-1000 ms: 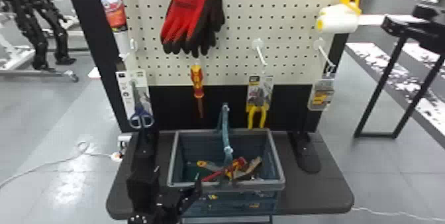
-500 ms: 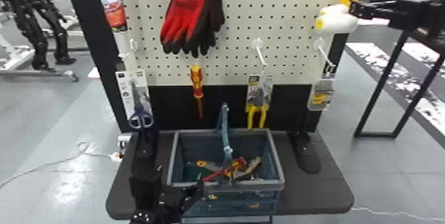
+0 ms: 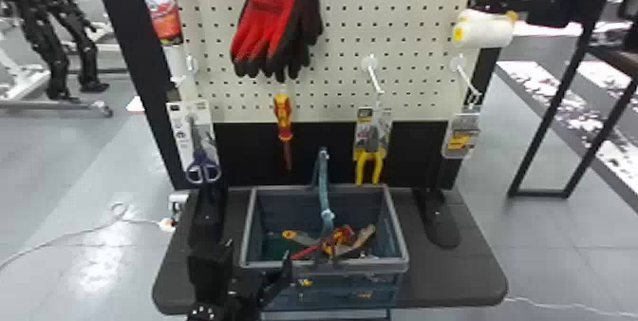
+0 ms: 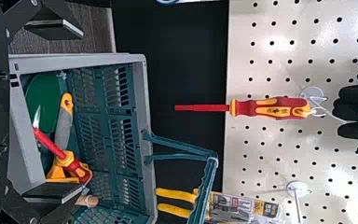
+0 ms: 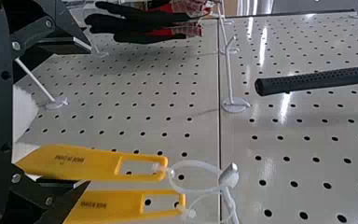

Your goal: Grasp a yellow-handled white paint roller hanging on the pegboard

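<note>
Fingers point(image 5: 46, 25) apart, astride roller handle point(image 5: 88, 163) — right wrist

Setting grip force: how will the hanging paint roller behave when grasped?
Probably light: the paint roller looks fluffy and its yellow handle slim. The handle seems stiff, maybe slick plastic. Its white tie loop may let it swing.

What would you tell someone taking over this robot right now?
Right gripper: open, up at the upper right of the pegboard, fingers either side of the yellow handle, not closed on it.
Left gripper: open, parked low over the basket.
Paint roller: hanging on the pegboard.
Done: right gripper lined up on the handle.
Left: close the fingers on the handle.
</note>
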`<state>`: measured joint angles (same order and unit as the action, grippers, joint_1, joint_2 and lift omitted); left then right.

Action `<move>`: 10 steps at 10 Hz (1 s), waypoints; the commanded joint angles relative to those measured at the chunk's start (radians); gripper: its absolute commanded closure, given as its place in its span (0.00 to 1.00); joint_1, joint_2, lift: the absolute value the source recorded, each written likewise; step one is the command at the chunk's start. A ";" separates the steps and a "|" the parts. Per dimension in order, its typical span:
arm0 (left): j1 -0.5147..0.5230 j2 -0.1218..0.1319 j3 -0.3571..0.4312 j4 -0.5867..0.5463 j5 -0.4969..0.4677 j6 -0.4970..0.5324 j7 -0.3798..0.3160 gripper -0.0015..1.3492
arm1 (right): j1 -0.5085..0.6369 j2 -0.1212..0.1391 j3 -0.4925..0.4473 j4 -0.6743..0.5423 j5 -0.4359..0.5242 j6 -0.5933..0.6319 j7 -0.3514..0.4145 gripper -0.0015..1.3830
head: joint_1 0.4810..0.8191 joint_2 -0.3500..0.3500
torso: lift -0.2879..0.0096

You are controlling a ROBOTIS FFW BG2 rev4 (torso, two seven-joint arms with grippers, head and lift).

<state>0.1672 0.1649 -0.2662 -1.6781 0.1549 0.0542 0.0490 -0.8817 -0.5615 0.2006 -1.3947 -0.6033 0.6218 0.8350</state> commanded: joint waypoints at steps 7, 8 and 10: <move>-0.009 0.007 -0.013 0.008 0.006 0.007 -0.001 0.11 | -0.180 -0.089 0.180 0.206 -0.029 -0.067 0.197 0.94 | 0.20 0.50 | 0.63; -0.011 0.008 -0.015 0.009 0.006 0.009 -0.001 0.11 | -0.183 -0.089 0.181 0.215 -0.029 -0.071 0.203 0.94 | 0.20 0.50 | 0.63; -0.014 0.008 -0.018 0.011 0.006 0.009 -0.001 0.11 | -0.197 -0.094 0.198 0.227 -0.029 -0.074 0.219 0.94 | 0.20 0.50 | 0.63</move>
<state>0.1537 0.1733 -0.2834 -1.6677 0.1611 0.0627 0.0475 -1.0746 -0.6543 0.3953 -1.1697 -0.6319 0.5477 1.0535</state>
